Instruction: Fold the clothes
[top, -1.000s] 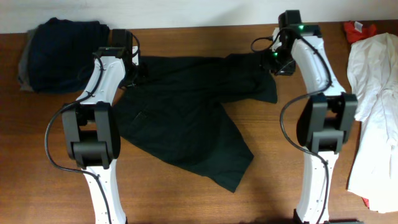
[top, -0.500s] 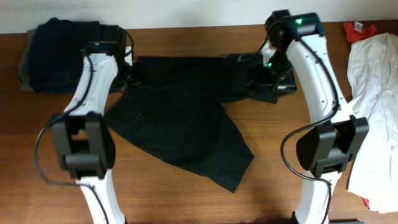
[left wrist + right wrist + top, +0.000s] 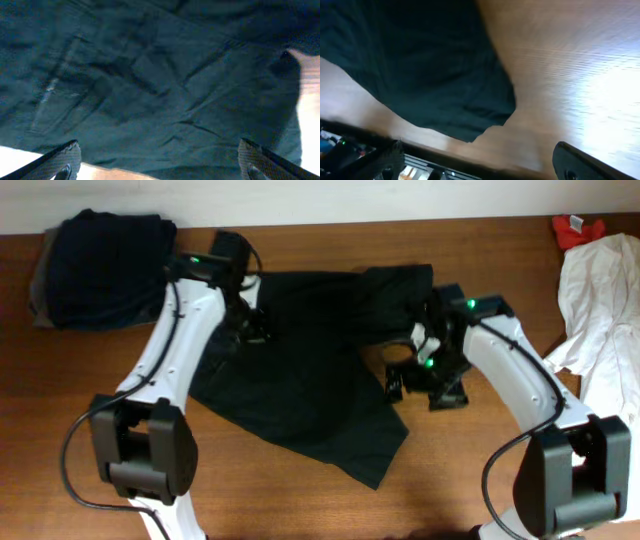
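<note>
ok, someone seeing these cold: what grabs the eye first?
The big wrinkled black garment sprawled across the middle of the table, with the left gripper and right gripper open over it, holding nothing. Then the white garment down the right edge, a small red piece above it, and a navy pile far left.

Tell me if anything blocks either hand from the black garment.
Nothing visible does. The left hand is open directly above the black garment, with only cloth under it. The right hand is open over the garment's right edge and the table.
</note>
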`<state>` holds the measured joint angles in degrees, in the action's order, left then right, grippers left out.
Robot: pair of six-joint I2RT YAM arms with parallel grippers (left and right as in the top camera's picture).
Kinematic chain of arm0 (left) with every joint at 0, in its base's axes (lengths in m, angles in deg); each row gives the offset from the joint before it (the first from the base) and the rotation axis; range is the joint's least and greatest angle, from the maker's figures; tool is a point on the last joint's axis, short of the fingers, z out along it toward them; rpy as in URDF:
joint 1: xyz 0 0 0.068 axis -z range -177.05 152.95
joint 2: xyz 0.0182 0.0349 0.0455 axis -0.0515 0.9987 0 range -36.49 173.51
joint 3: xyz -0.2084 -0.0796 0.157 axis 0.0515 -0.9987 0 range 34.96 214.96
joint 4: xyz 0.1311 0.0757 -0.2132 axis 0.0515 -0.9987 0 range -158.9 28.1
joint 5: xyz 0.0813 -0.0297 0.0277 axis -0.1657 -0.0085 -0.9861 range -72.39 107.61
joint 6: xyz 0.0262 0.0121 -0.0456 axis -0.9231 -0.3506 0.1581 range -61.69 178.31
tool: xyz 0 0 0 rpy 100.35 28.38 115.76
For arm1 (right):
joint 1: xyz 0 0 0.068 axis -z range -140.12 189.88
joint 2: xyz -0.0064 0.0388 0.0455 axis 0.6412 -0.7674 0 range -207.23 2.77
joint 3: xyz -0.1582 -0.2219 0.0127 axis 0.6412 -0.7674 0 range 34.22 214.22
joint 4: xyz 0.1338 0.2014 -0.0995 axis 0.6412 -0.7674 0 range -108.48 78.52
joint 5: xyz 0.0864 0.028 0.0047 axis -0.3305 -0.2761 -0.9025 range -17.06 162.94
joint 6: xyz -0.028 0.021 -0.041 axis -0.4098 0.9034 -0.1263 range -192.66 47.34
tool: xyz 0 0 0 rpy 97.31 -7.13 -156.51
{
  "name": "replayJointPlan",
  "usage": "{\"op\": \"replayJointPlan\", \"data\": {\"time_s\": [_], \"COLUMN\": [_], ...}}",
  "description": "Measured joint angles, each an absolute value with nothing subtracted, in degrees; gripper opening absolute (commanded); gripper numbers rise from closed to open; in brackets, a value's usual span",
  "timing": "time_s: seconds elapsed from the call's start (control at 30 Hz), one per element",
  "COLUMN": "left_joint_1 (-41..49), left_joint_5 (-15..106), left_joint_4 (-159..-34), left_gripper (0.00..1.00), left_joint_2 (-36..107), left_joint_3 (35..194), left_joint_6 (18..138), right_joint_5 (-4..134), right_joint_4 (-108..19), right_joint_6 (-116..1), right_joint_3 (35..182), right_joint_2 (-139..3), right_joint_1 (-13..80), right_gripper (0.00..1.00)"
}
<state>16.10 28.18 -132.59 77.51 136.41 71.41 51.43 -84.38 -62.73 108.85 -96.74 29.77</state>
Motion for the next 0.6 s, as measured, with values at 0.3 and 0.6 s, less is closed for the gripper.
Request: {"op": "replayJointPlan", "data": {"time_s": [0.3,0.6], "left_joint_1": [18.0,18.0], "left_joint_5": [28.4,28.4], "left_joint_4": [-123.3,-120.5], "left_gripper": [0.98,0.99], "left_joint_2": [77.6,77.6], "left_joint_3": [120.9,117.9], "left_joint_6": [72.9,73.1], "right_joint_5": [47.7,35.7], "right_joint_4": [-77.9,-61.8], "right_joint_6": [-62.5,-62.1], "right_joint_3": [94.9,83.6], "right_joint_2": [-96.6,-95.8], "right_joint_1": [31.1,34.6], "right_gripper": [0.98,0.98]}}
